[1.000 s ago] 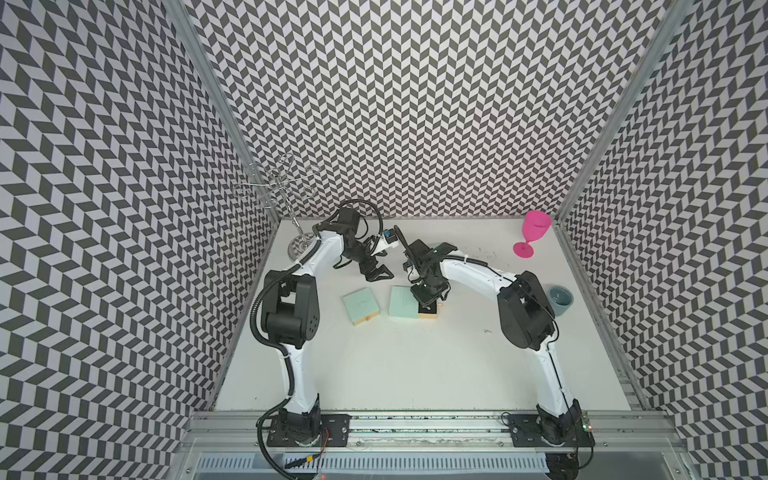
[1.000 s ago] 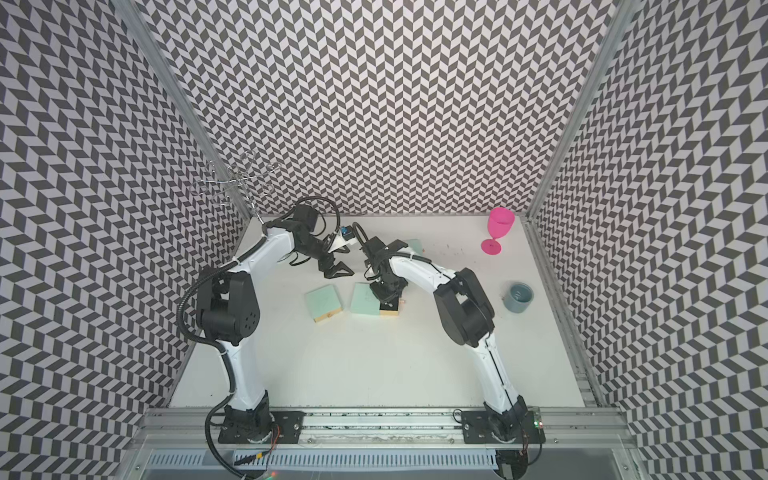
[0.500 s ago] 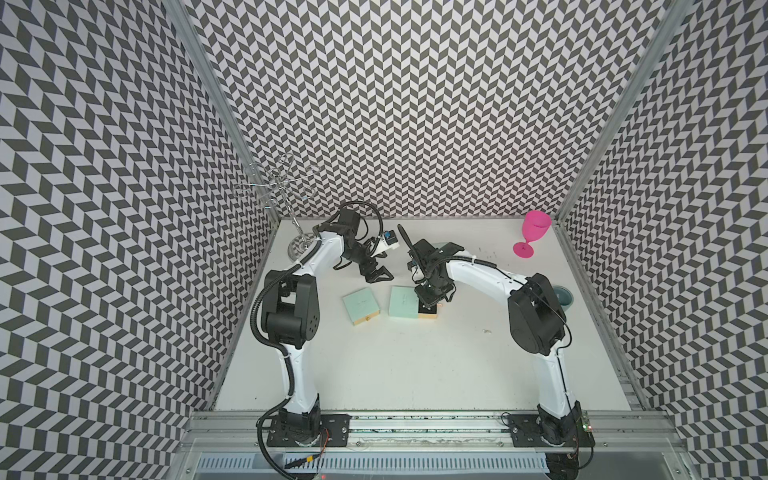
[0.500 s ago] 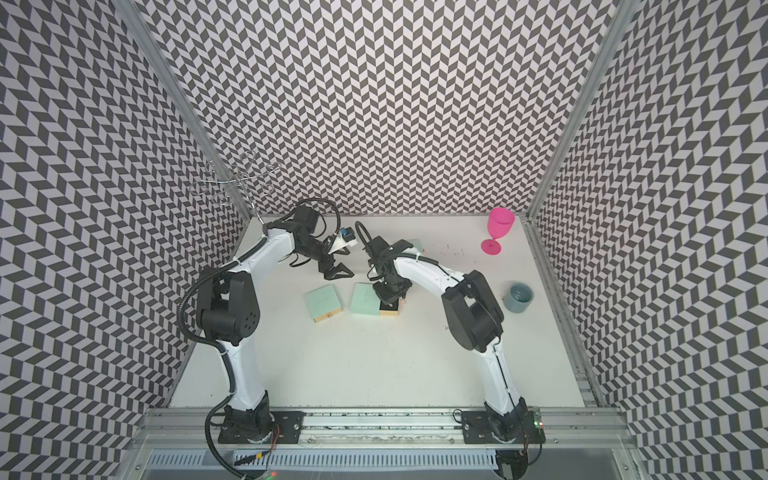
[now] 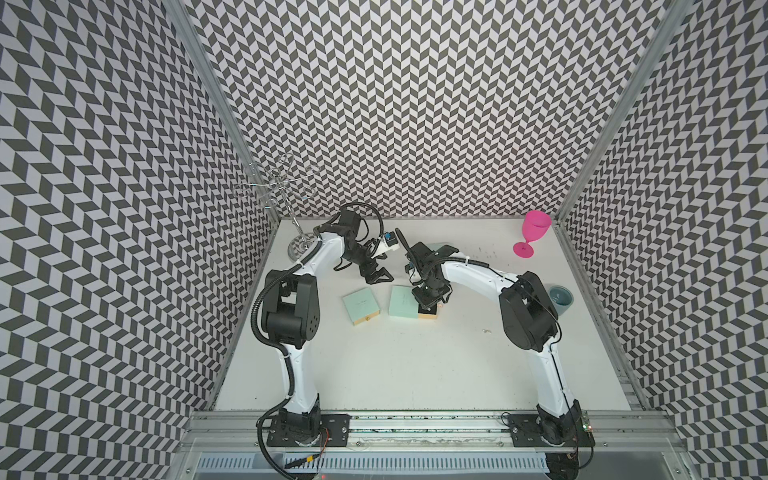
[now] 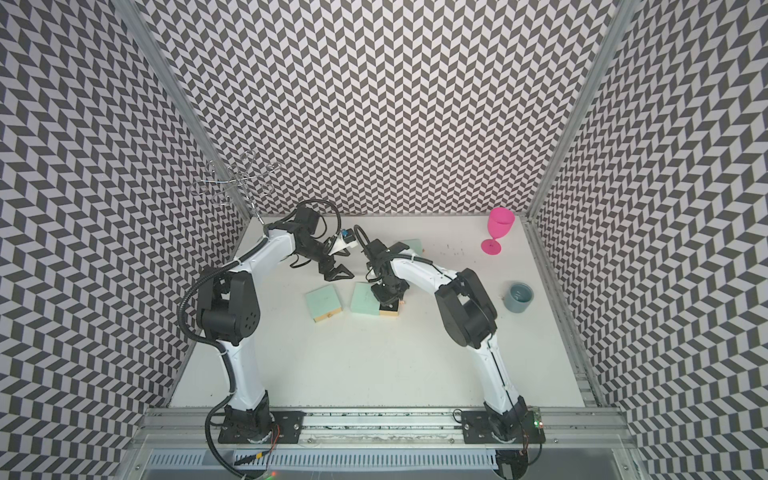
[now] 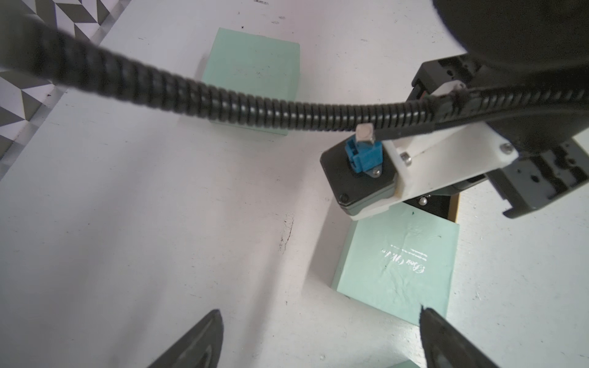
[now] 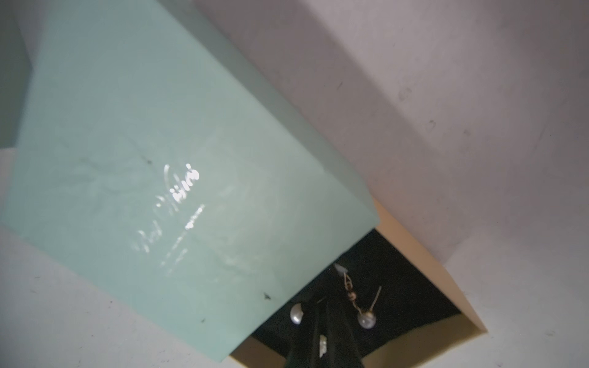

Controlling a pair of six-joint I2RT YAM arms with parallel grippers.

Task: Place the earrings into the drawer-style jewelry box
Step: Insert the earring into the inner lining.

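My right gripper [image 8: 334, 277] was shut, with its tip down in the open drawer [image 8: 424, 267] of the middle box [image 8: 159, 159]. In both top views my own wrist covered most of that drawer, and only its tan edge and a bit of black lining showed.

The right wrist view showed more. 2 pearls of the earrings [image 8: 366, 320] lay over the drawer's black lining, 1 on each side of my fingers [image 8: 338, 334]. A fine chain ran from 1 pearl up to my tip. I could not tell whether I pinched its end or it only lay against me. A pale speck [image 8: 322, 345] lower on my finger was too blurred to name, and the frame edge cut off part of the drawer.

My left gripper [image 7: 320, 315] stood wide open and held nothing. It hung over the table [image 5: 415, 374] just beside the same box. Its wrist view showed only the 2 fingertips; the rest was cut off.

A 2nd box [image 5: 360, 306] sat near the middle one, on my left, with its tan drawer front showing. A 3rd box [image 6: 411, 245] lay farther back, largely hidden behind my right arm, and in the left wrist view my cable [image 7: 242, 108] crossed it.

A tiny glint [image 5: 486, 331] on the table near my right elbow was too small to call an earring. In a top view that arm hid part of the grey cup [image 5: 562, 300].
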